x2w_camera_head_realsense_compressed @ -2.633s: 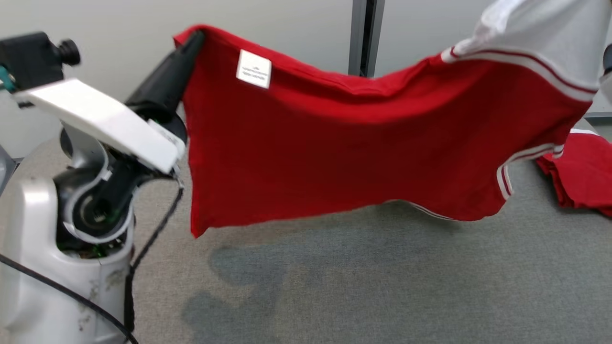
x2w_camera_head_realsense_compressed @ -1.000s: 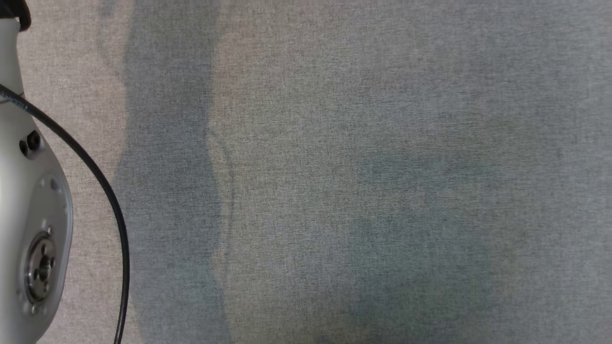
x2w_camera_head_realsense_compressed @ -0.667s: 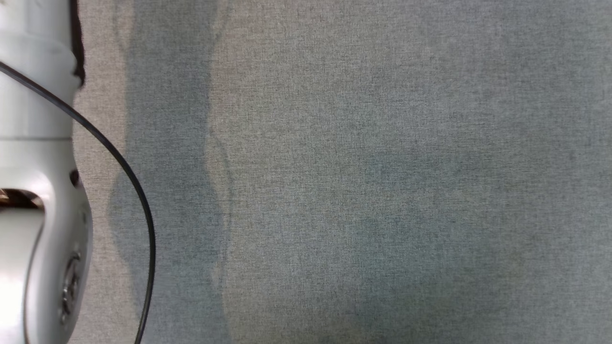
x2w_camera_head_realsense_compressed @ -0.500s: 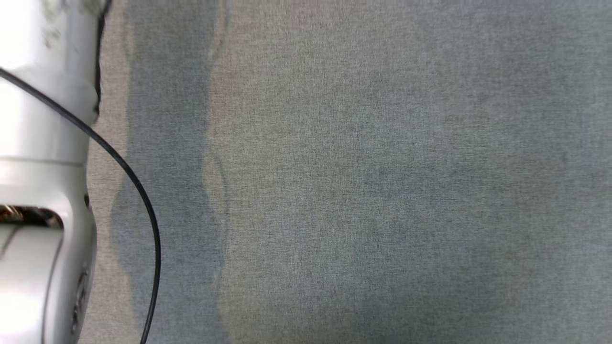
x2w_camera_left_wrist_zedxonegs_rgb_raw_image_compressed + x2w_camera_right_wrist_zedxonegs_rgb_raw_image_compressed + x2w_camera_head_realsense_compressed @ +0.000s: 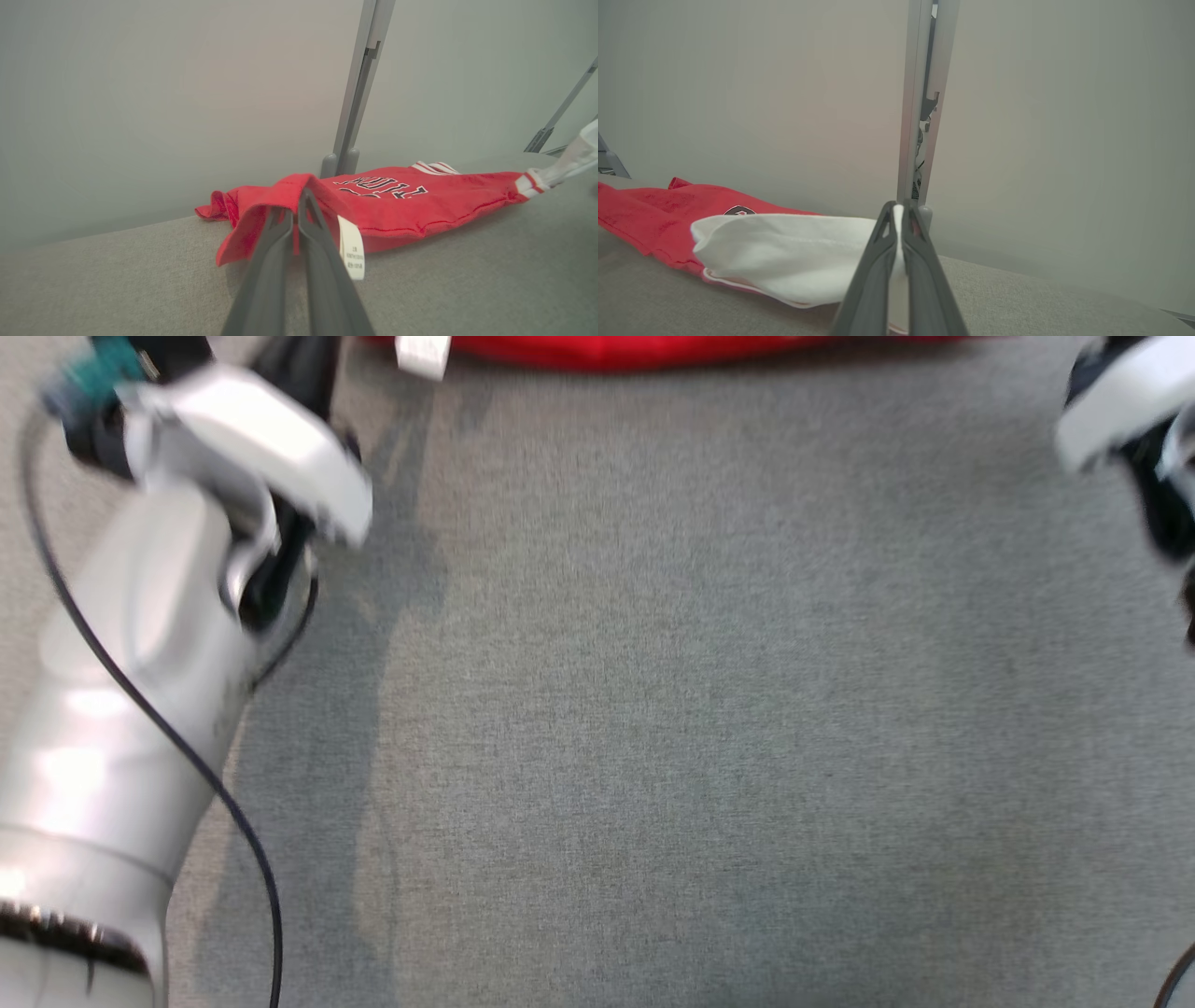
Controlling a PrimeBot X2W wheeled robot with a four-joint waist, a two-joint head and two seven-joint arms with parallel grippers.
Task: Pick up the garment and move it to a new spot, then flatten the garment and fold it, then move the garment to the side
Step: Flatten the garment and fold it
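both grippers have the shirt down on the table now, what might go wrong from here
The left gripper is shut on a doubled-over red corner of the garment, so flattening may press in a crease. The right gripper pinches only the edge of the white sleeve; it could slip out.

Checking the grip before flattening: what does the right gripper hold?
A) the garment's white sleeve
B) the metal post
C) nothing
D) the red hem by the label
A: in the right wrist view, the right gripper has its jaws shut on the white sleeve of the garment.
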